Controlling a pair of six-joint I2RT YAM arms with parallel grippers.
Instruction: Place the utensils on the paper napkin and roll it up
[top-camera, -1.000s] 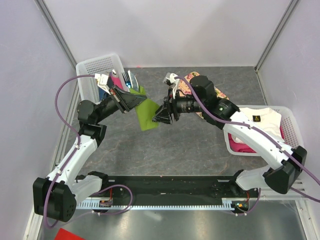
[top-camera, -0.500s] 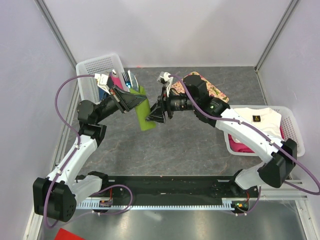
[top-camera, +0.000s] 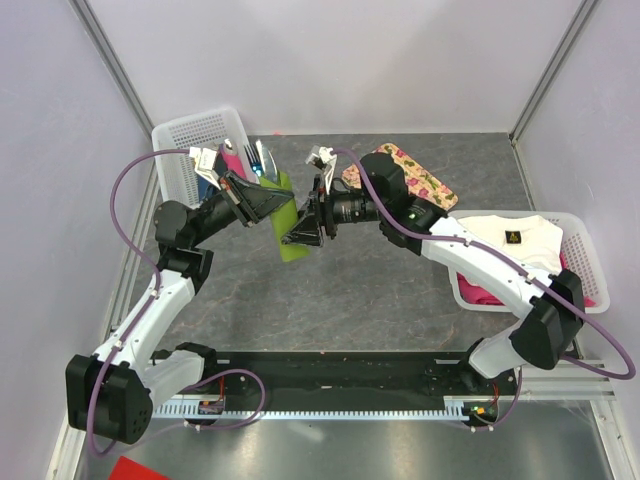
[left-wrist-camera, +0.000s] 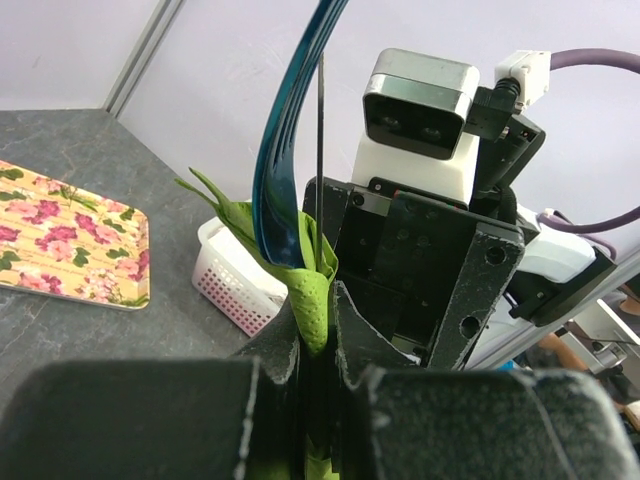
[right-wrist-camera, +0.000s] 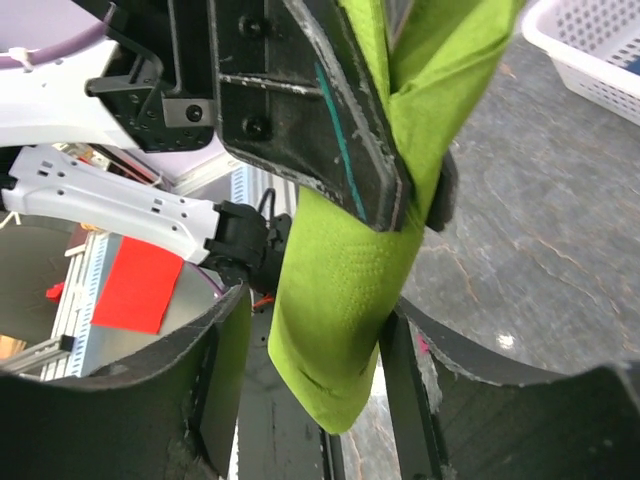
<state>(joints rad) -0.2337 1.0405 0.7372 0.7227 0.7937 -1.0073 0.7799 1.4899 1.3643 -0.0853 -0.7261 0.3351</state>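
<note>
Well above the table (top-camera: 380, 290), the napkin (top-camera: 292, 238) hangs in the air as a loose green roll, tilted, between the two arms. From its top end the utensils (left-wrist-camera: 277, 170) stick out: a blue one that curves upward and a thin silvery one, straight, just beside it. How deep they sit inside the roll I cannot tell.

The left gripper (top-camera: 275, 205) is pressed together on the roll's upper part, the green paper bunched between its fingers (left-wrist-camera: 352, 315). The lower end of the napkin (right-wrist-camera: 340, 290) dangles free below that grip. The right gripper (right-wrist-camera: 315, 325) comes at it from the opposite side, jaws spread, one finger on each side of the hanging end. Whether the fingers touch the paper I cannot make out.

Behind the right arm a flowered tray (top-camera: 415, 180) lies flat on the table near the back edge. A white basket (top-camera: 190, 135) stands at the back left, with dark blue and pink bundles in it. Another basket (top-camera: 580, 255) at the right holds white and pink cloths (top-camera: 520, 245).
</note>
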